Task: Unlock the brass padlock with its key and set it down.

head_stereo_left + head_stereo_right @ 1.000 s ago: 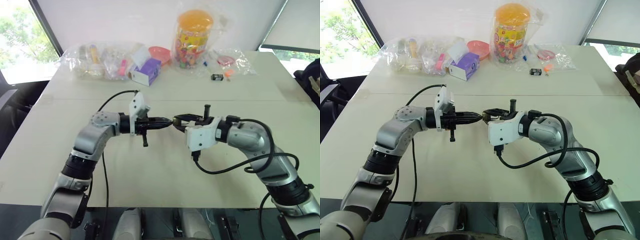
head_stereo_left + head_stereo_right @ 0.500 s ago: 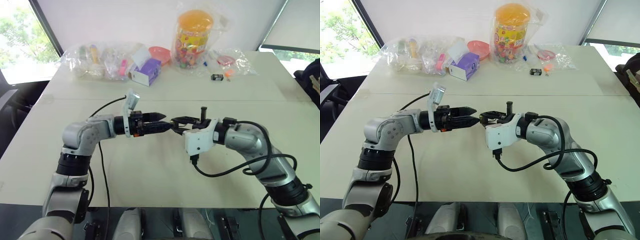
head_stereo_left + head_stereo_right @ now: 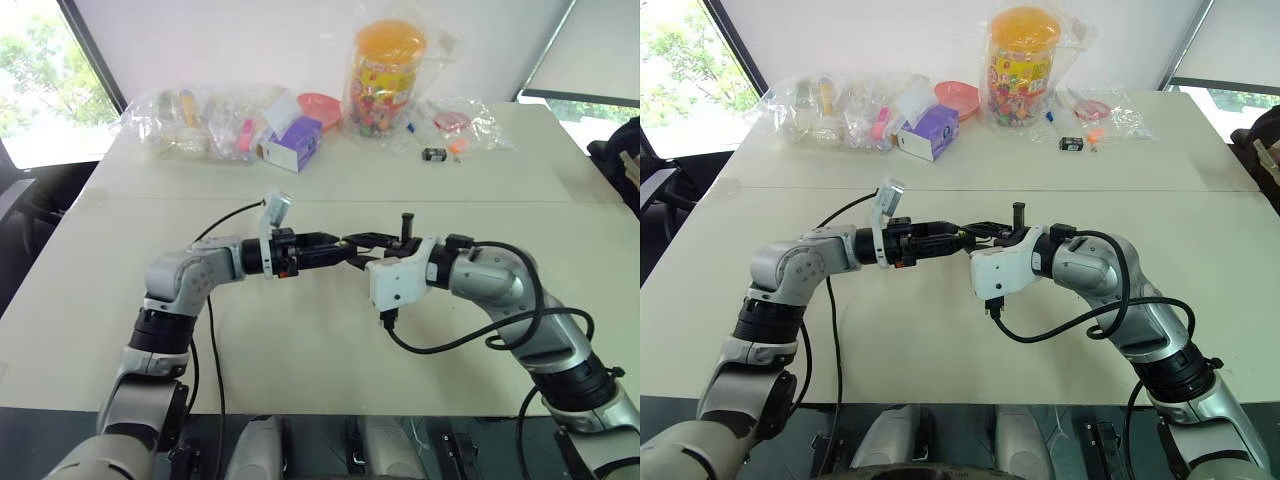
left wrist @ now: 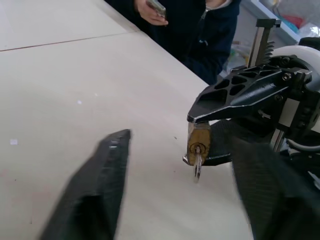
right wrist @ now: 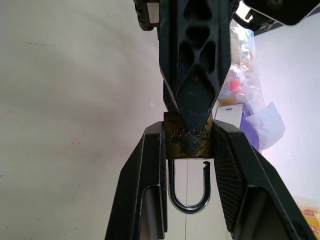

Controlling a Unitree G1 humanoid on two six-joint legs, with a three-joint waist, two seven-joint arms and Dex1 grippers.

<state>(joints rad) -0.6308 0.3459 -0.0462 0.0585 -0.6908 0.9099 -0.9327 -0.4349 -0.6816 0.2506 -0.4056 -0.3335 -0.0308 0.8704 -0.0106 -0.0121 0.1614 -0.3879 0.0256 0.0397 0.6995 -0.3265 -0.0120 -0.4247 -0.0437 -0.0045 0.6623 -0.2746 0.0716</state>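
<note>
The brass padlock hangs above the table, pinched by its sides in my right gripper, which is shut on it. The key sticks out of its end as a small silvery sliver. Its shackle shows between the right fingers, and one leg ends short of the body. My left gripper faces the right one tip to tip. It is open, one finger on each side of the key and not touching it. In the head views, the left gripper and the right gripper meet over the middle of the table.
Along the far edge lie clear plastic bags, a purple box, a pink bowl, an orange-lidded jar and a small black object. A person in a dark top stands by the table's right side.
The left gripper was shut at the padlock, then opened, rolled its wrist and drew back slightly. It has since closed in on the key again, fingers apart. The right arm kept still.
</note>
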